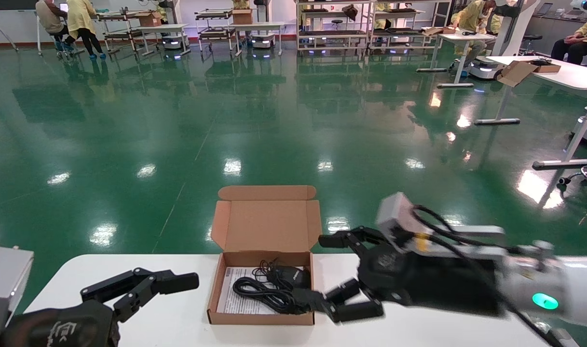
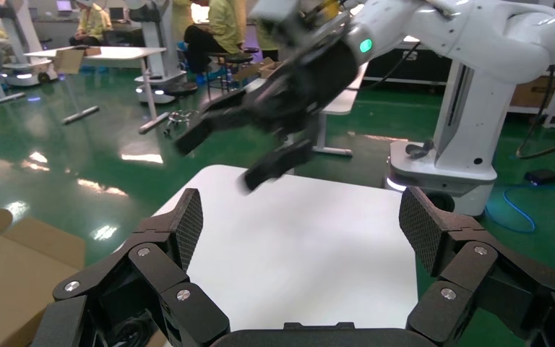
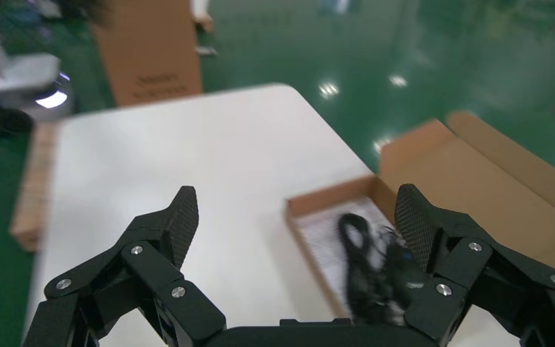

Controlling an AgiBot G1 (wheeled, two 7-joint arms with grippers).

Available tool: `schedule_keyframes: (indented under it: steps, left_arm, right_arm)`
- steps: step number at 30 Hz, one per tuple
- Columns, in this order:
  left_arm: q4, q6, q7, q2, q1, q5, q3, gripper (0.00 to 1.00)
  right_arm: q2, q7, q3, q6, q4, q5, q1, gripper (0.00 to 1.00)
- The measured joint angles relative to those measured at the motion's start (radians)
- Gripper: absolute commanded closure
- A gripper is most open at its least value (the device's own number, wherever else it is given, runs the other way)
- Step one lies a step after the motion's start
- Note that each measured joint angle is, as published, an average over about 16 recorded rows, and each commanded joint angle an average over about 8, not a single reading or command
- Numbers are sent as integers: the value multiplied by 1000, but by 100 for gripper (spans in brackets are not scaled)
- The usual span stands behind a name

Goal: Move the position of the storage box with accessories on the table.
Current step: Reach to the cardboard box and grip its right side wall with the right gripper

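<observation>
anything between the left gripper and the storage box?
Nothing: in the head view only bare white table separates the open left gripper from the storage box. The right gripper is at the box's other side.

Brown storage box (image 1: 266, 226) (black mouse (image 1: 293, 275) inside), white table (image 1: 177, 308).

my left tool (image 2: 300, 238) hangs over the white table (image 2: 311, 246), fingers spread wide. beyond it, my right tool (image 2: 227, 155) hovers above the table's far end, also spread. a brown storage box (image 2: 14, 267) flap shows beside my left fingers.
</observation>
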Motion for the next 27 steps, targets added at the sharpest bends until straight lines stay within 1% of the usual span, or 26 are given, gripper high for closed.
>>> schedule_keyframes:
  steps: [6, 11, 15, 18, 21, 25, 27]
  left_arm:
    - [0, 0, 0, 0, 0, 0, 0, 0]
    - [0, 0, 0, 0, 0, 0, 0, 0]
    - [0, 0, 0, 0, 0, 0, 0, 0]
    - [0, 0, 0, 0, 0, 0, 0, 0]
    - [0, 0, 0, 0, 0, 0, 0, 0]
    - [0, 0, 0, 0, 0, 0, 0, 0]
    - [0, 0, 0, 0, 0, 0, 0, 0]
  right_arm:
    - [-144, -73, -46, 92, -209, -96, 75, 0]
    - [-241, -144, -51, 170, -365, -122, 106, 0]
    - [-294, -189, -44, 217, -455, -121, 118, 0]
    - [-308, -204, -32, 240, -505, -111, 124, 0]
    - [-298, -190, -19, 249, -543, -96, 129, 0]
    - [-269, -130, -6, 258, -584, -83, 140, 0]
    - [-251, -84, -2, 263, -598, -77, 145, 0]
